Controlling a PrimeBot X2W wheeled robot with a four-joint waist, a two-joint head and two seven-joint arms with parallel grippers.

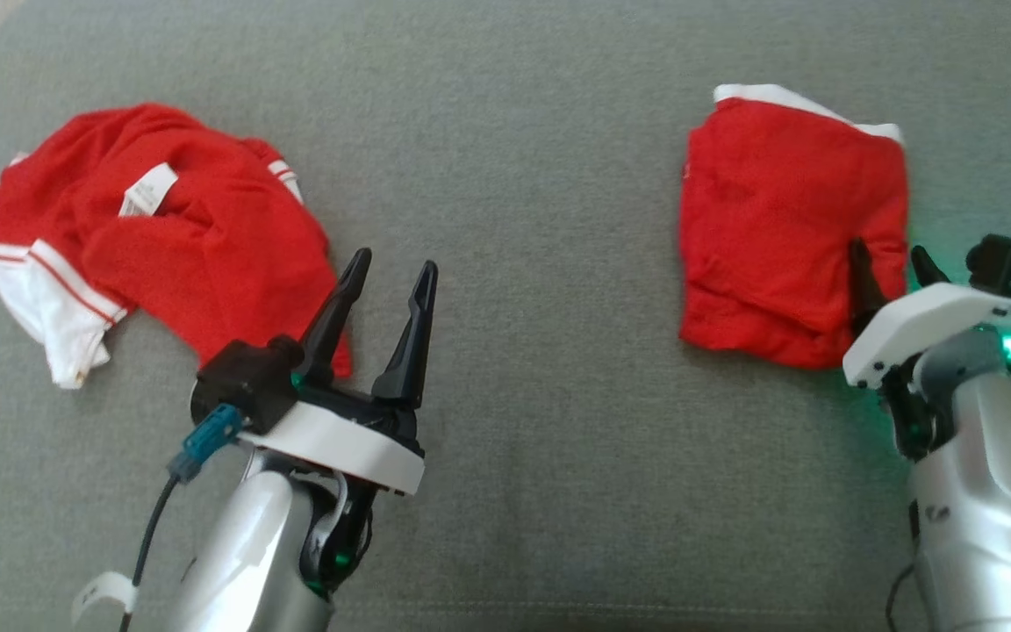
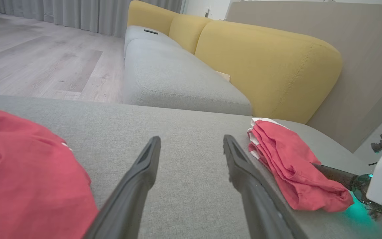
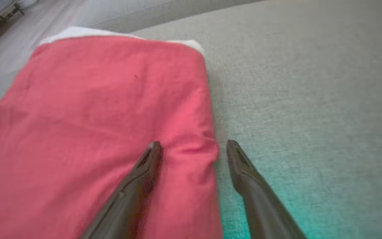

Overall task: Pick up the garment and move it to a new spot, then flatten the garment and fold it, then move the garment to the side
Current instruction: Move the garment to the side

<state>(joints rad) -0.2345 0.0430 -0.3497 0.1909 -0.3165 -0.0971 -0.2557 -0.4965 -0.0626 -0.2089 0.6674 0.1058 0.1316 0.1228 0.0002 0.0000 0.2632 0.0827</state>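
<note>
Grey cushion (image 1: 541, 395) holds both shirts: my right gripper (image 1: 887, 250), fingers spread, straddles the near right edge of the folded shirt (image 1: 786, 211), while the crumpled shirt (image 1: 163, 219) lies just left of my open left gripper (image 1: 396, 261).

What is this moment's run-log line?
left gripper: open, empty | right gripper: open, straddling folded garment edge | crumpled garment: untouched

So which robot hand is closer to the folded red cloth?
Right. The right gripper straddles the edge of the folded red garment; the left gripper hovers far off, beside the crumpled red-and-white garment.
</note>
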